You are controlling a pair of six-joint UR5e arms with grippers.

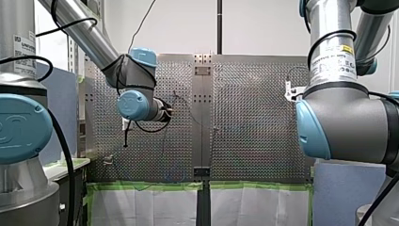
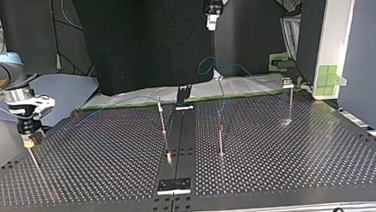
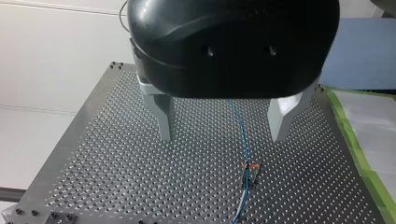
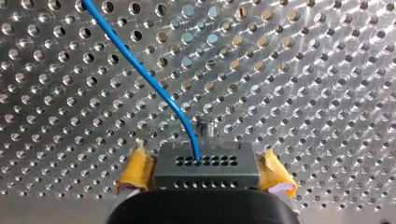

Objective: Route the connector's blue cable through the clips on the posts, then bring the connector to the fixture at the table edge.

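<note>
My right hand (image 4: 206, 173) is gripping the connector (image 4: 205, 162) by the bench (image 2: 104, 157) edge, with seating likely next. My left hand (image 3: 223, 133) is hanging open, empty.

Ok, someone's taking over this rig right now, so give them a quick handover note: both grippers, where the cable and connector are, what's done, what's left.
Left gripper: jaws open, empty, raised above the table.
Right gripper: jaws shut on the connector, low over the table at the top view's left.
Blue cable: runs from the connector across the table and passes a post under the left gripper. I cannot tell whether it sits in the clip.
Done: connector grasped.
Left: confirm the routing through the clips, then bring the connector to what looks like the fixture at the table edge.
</note>
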